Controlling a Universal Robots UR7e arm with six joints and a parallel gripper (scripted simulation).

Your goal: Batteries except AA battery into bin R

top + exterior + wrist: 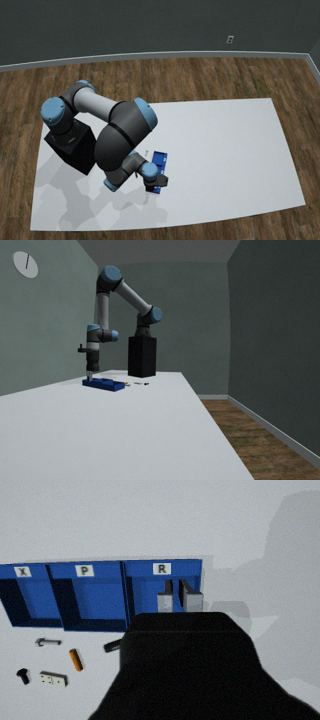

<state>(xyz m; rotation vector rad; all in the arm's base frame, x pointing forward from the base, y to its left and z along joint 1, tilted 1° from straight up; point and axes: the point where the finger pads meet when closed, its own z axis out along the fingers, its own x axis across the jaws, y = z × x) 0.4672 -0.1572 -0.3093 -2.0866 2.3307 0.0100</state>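
Note:
My gripper (pixel 175 588) (pixel 89 380) points down into the bin marked R (pixel 142 568). Its fingers stand a little apart. Blue bin shows through the gap in the wrist view, and I see nothing held there. The arm hides the near part of that bin, so its contents cannot be fully seen. An orange cylinder (pixel 75 660) (pixel 126 383), like a battery, lies on the table in front of the bins. A black, rod-like thing (pixel 112 646) (pixel 136 175) lies to its right, partly hidden by the gripper body in the wrist view.
The bin marked P (pixel 97 573) and the bin marked X (pixel 37 573) are in one row with bin R. On the table (pixel 219 155) lie a grey metal bolt or wrench (pixel 49 642) (pixel 146 152), a black bolt (pixel 23 676) (pixel 146 383) and a white domino (pixel 53 679) (pixel 138 383).

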